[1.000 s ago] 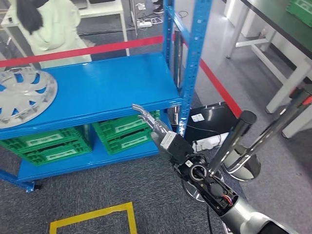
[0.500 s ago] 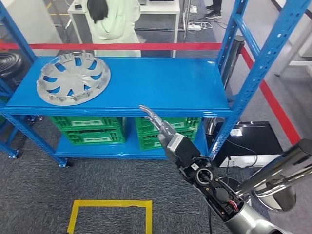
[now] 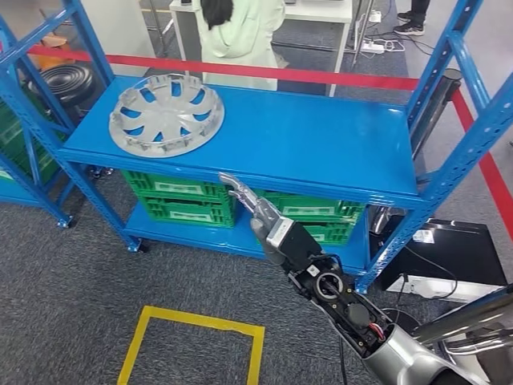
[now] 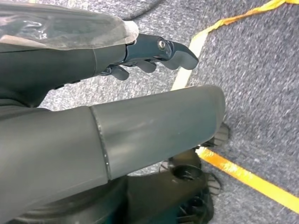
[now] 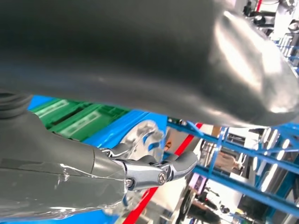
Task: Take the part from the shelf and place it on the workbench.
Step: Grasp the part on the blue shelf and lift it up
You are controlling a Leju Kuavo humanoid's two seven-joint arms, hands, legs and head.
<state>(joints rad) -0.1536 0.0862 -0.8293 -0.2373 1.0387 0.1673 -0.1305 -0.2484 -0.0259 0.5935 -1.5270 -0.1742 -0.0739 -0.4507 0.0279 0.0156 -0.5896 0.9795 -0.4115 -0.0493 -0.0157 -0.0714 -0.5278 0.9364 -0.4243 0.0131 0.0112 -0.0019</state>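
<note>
The part is a silver hubcap (image 3: 166, 115) lying flat on the left end of the blue shelf (image 3: 314, 144). My right hand (image 3: 254, 210) reaches forward from the lower right with its fingers stretched out and nothing in them. It hangs in front of the shelf's front edge, a little to the right of the hubcap and apart from it. The right wrist view shows the right hand's fingers (image 5: 155, 170) held straight, with the hubcap (image 5: 146, 137) beyond them. My left hand (image 4: 155, 51) hangs over the grey carpet, fingers apart and holding nothing.
Green crates (image 3: 181, 200) fill the lower shelf. Blue uprights (image 3: 459, 168) frame the rack. A person in a pale green coat (image 3: 242, 36) stands behind it. A yellow taped square (image 3: 193, 345) marks the floor. A black box (image 3: 447, 249) lies at the right, and a dark round part (image 3: 63, 80) sits far left.
The camera has swung left: the rack and hubcap slid right in the picture, towards the middle. My right arm keeps the same outstretched pose.
</note>
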